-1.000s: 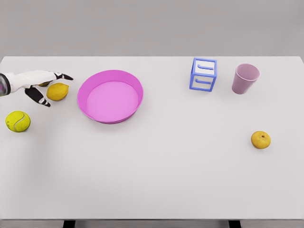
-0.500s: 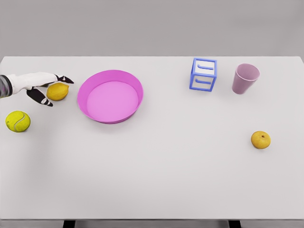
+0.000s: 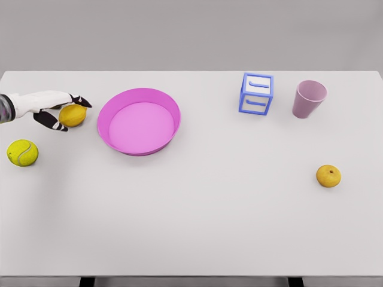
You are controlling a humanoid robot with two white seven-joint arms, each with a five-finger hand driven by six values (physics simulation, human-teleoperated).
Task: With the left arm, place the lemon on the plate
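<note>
Your left hand (image 3: 51, 107) has drawn its fingers in around the lemon (image 3: 72, 115) over the last second; it now looks almost gripped, just left of the plate (image 3: 139, 121), not yet ready for you to lift.

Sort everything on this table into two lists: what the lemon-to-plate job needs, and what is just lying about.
Needed for the job:
- lemon, on the table at far left
- pink plate, just right of the lemon
- left robot hand, fingers curling around the lemon

Just lying about:
- tennis ball
- blue block
- pink cup
- orange fruit
</note>
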